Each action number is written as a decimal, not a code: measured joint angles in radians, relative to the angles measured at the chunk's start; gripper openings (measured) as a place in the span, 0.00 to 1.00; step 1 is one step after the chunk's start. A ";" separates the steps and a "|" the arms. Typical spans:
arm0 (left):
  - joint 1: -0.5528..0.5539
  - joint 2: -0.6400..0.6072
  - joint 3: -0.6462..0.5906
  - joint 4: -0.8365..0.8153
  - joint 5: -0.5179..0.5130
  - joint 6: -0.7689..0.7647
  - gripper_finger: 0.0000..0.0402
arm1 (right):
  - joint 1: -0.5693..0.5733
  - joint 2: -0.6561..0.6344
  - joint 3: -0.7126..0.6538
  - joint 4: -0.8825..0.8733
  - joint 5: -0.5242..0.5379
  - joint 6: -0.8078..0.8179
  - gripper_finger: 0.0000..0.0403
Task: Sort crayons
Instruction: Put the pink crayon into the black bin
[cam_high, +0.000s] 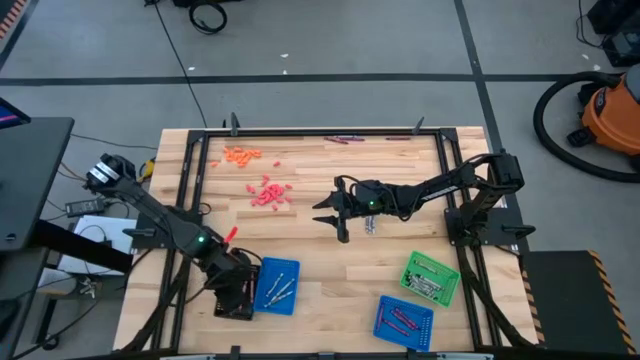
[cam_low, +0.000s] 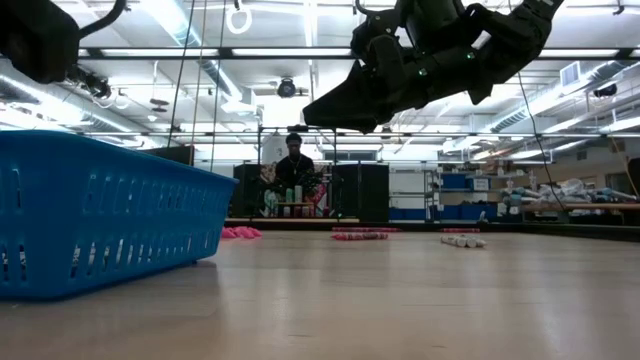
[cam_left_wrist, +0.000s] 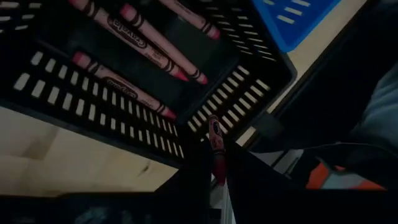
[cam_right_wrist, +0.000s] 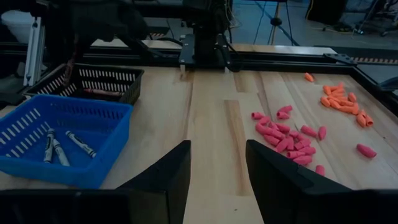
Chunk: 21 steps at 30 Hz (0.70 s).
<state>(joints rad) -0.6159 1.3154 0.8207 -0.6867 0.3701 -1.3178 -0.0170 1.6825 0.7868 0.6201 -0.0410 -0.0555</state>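
My left gripper (cam_high: 236, 292) hangs at the table's near left over a black tray (cam_left_wrist: 205, 93) that holds four red-pink crayons (cam_left_wrist: 140, 40). It is shut on another red-pink crayon (cam_left_wrist: 216, 146). My right gripper (cam_right_wrist: 217, 146) stands open and empty above the table's middle, pointing toward the left side. Loose pink and orange pencil-cap erasers lie in heaps at the far left. Silver-grey crayons (cam_high: 369, 226) lie just by the right gripper. More grey crayons (cam_right_wrist: 62, 146) lie in the blue tray (cam_high: 277, 285) beside the black one. My left gripper pinches the red-pink crayon by its front end (cam_left_wrist: 218, 174) between its two fingers. The fingers slant down from above and lie along the crayon. The crayon's back end (cam_left_wrist: 213, 121) juts out past the fingertips over the black tray's wall, clear of the table.
A green tray (cam_high: 431, 277) and a second blue tray (cam_high: 404, 320) with crayons stand at the near right. Dark purple crayons (cam_high: 345, 139) lie along the far edge. A black frame (cam_high: 320, 131) rims the table. Bare wood lies between the trays and the heaps.
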 joint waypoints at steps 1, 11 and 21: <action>0.000 0.005 0.000 0.002 0.000 0.001 0.11 | 0.000 0.000 0.000 0.000 0.000 0.000 0.40; 0.000 0.009 0.000 -0.004 -0.040 0.001 0.28 | 0.000 0.000 0.000 0.007 -0.005 0.004 0.40; 0.011 -0.001 0.036 -0.011 -0.043 0.067 0.36 | 0.000 0.000 0.000 0.007 -0.005 0.004 0.40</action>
<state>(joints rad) -0.6052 1.3148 0.8570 -0.6973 0.3275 -1.2503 -0.0170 1.6829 0.7868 0.6270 -0.0463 -0.0513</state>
